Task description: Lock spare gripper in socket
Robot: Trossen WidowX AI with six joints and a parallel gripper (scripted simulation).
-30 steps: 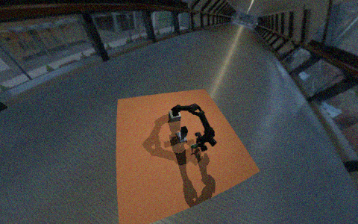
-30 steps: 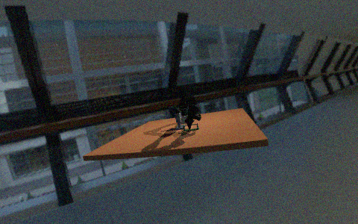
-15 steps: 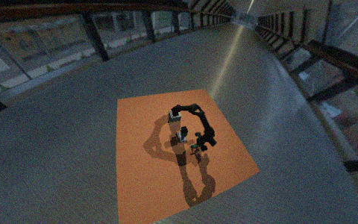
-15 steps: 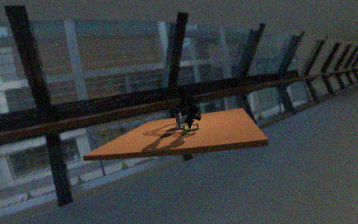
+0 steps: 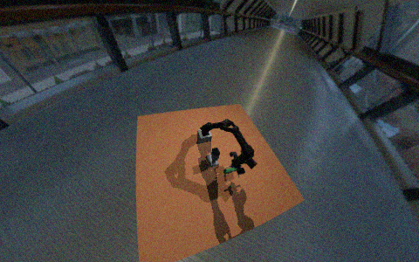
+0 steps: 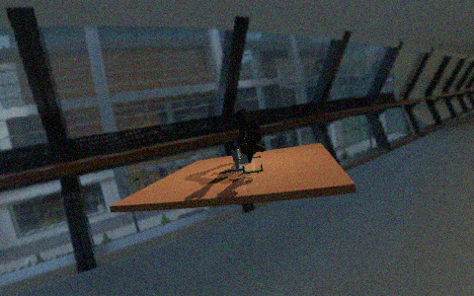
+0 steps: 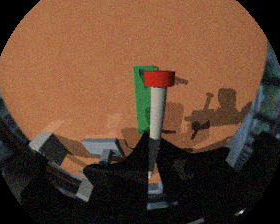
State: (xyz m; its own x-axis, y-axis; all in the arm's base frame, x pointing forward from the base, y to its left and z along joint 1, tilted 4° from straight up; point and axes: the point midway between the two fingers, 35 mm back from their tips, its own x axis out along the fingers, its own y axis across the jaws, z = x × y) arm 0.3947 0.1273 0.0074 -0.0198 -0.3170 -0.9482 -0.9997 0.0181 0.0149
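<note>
In the wrist view my gripper [image 7: 148, 135] is shut on the lock pin [image 7: 155, 112], a white shaft with a red cap [image 7: 157, 78] pointing away from me. A green strip [image 7: 141, 96] lies right behind the pin. In the top view the black arm arches from its base [image 5: 204, 135] over to the gripper [image 5: 236, 168], low over the orange mat [image 5: 165, 144], with a green piece [image 5: 229, 170] at the fingers. The grey and black mount [image 5: 213, 157] stands just left of the gripper. In the exterior view the gripper [image 6: 244, 164] is small and dark. I cannot make out the spare gripper for certain.
The orange mat [image 6: 300, 173] is a raised slab on a grey floor. A small dark shadow [image 5: 230, 190] lies on the mat in front of the gripper. Dark railings and window posts [image 6: 231, 74] run along both sides, far from the arm.
</note>
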